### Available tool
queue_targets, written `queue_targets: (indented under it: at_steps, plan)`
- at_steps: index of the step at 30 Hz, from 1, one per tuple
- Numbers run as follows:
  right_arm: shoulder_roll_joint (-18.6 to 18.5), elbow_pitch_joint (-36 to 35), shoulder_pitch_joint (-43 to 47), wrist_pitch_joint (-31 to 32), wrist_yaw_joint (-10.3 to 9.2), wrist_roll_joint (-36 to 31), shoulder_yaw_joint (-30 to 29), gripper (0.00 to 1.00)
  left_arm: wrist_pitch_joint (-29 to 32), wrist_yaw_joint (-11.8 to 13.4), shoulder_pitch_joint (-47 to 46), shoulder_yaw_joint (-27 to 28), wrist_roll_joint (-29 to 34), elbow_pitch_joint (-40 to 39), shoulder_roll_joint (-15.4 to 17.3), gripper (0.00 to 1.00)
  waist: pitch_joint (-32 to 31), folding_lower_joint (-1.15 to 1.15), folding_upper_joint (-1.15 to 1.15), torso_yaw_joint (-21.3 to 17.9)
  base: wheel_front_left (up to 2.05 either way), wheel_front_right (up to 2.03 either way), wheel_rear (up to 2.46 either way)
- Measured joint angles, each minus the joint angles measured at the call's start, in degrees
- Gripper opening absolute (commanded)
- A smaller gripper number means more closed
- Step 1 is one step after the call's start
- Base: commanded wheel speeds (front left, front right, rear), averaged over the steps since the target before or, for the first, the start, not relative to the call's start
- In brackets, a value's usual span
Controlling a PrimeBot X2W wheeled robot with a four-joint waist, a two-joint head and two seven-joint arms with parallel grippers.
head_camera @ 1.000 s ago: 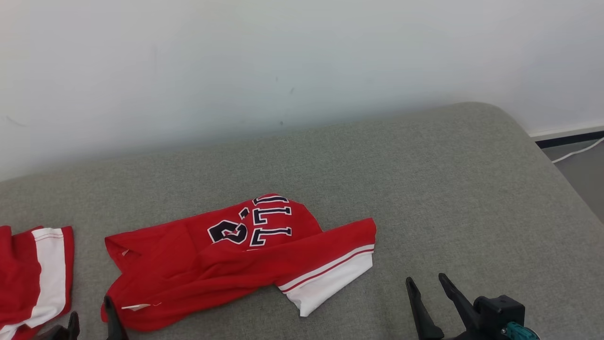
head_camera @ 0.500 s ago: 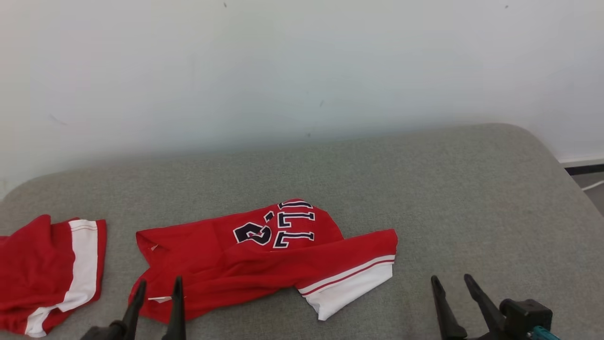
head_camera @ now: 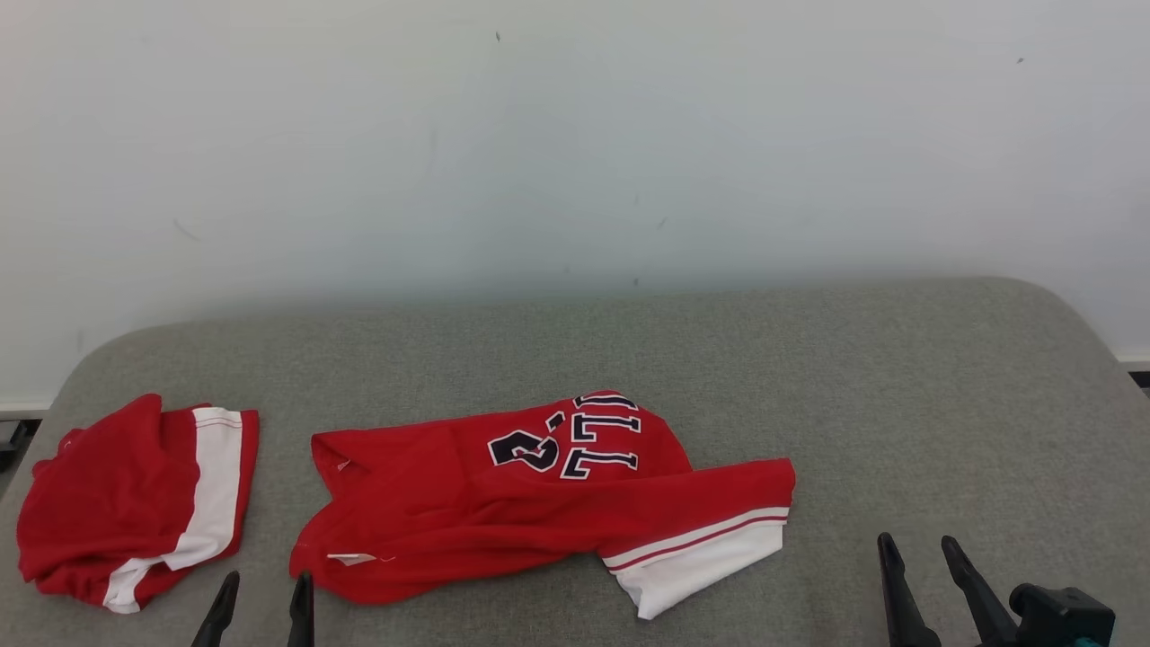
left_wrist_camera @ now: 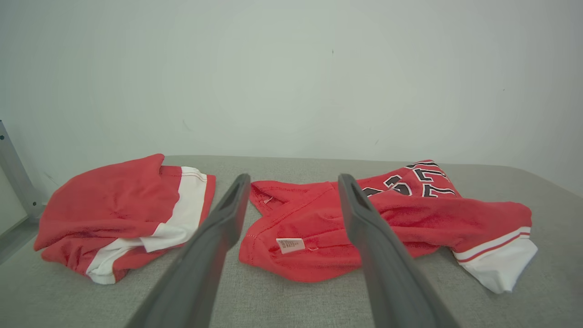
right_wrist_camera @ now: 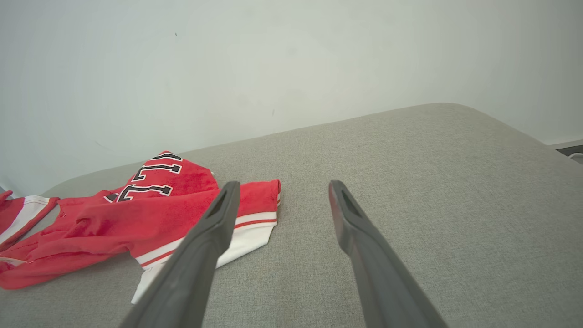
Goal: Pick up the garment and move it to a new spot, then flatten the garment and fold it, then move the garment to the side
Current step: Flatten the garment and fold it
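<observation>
Head view: red jersey (head_camera: 503, 512) lies lengthwise 9-to-3 o'clock, white hem (head_camera: 710, 566) at 4. Its left hand (head_camera: 268, 577) and right hand (head_camera: 916, 539) gape empty; the left still overlaps the jersey's corner.

Head cam high, looks down across grey cushion (head_camera: 898, 404) to wall (head_camera: 575, 135). Wrist cams low at near edge; all share red garment (head_camera: 503, 512).

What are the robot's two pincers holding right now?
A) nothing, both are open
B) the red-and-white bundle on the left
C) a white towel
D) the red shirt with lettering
A: the left gripper and right gripper both stand open, and the lettered garment lies loose on the grey surface.
</observation>
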Motion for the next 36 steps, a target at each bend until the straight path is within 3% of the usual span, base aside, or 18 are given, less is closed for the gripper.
queue_targets:
  at_steps: [10, 36]
  plan:
    - [-0.1, 0.3, -0.1, 0.1, 0.00, 0.0, 1.1, 1.00, 3.0, 0.8, 3.9, 1.6, -0.6, -1.2, 0.9, 1.00, -0.3, 0.00, 0.00, 2.7, 0.00, 0.00, 0.00]
    - [0.1, 1.2, -0.7, 1.1, 0.00, -0.1, 2.8, 1.00, 7.1, 0.9, 3.9, 1.5, -2.4, -4.5, 0.5, 1.00, 0.9, 0.00, 0.00, 1.8, 0.00, 0.00, 0.00]
